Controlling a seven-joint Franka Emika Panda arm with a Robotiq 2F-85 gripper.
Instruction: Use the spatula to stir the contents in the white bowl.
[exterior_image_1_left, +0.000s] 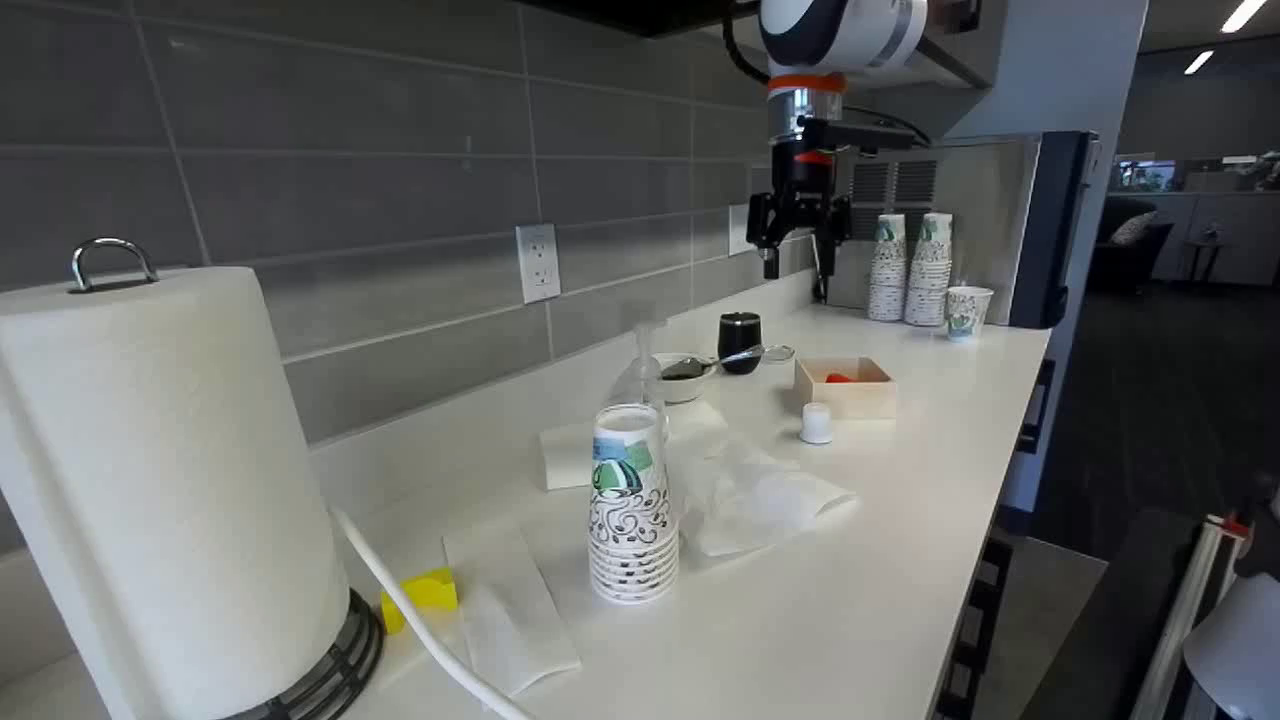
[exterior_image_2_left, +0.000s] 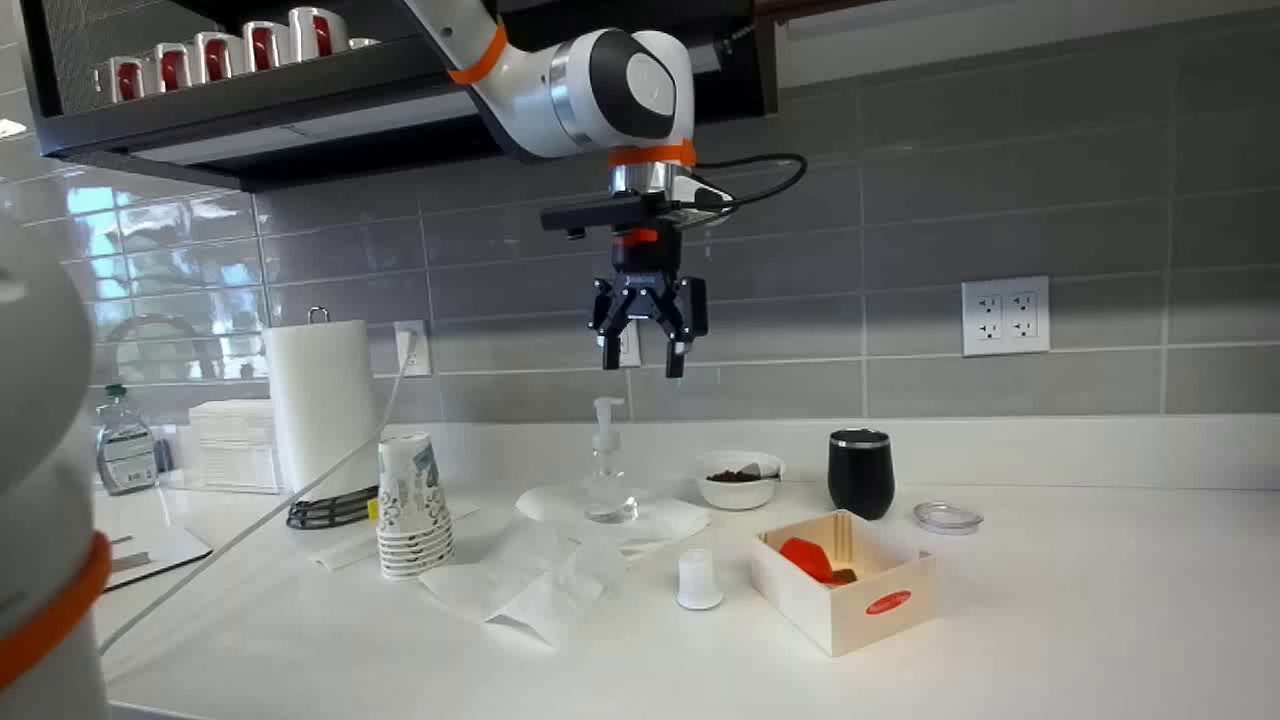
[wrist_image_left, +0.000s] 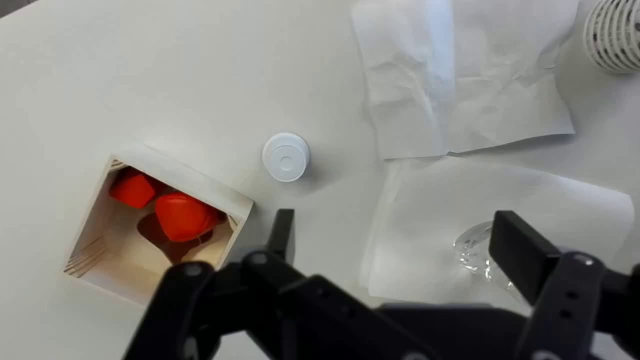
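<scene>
1. One white bowl (exterior_image_2_left: 738, 495) stands upright on the counter (exterior_image_2_left: 1080, 620), close to the tiled wall, between a clear pump bottle (exterior_image_2_left: 606, 462) and a black tumbler (exterior_image_2_left: 861, 475).
2. Dark contents (exterior_image_2_left: 728, 477) lie inside it.
3. A utensil rests with its head in the bowl and its handle over the rim – probably the spatula (exterior_image_2_left: 752, 470), though it shows too small to be sure.
4. Well above the counter and apart from the bowl hangs the gripper (exterior_image_2_left: 643, 360), its fingers spread wide and pointing down.
5. Seen from the wrist, bare counter and white napkins (wrist_image_left: 450, 195) show between the fingertips (wrist_image_left: 284, 227).
6. Near the tumbler, a clear lid (exterior_image_2_left: 948, 517) lies flat.
7. In front of the tumbler sits an open-topped wooden box (exterior_image_2_left: 865, 630) – two red pieces (wrist_image_left: 185, 217) show inside.
8. A small white cup (wrist_image_left: 286, 162) stands mouth down near the box.
9. The napkins lie under the pump bottle and spread toward a stack of patterned paper cups (exterior_image_2_left: 410, 500).
10. In an exterior view, a paper towel roll (exterior_image_1_left: 170, 480) fills the near end; two taller cup stacks (exterior_image_1_left: 887, 270) and a single paper cup (exterior_image_1_left: 966, 312) stand at the far end.
</scene>
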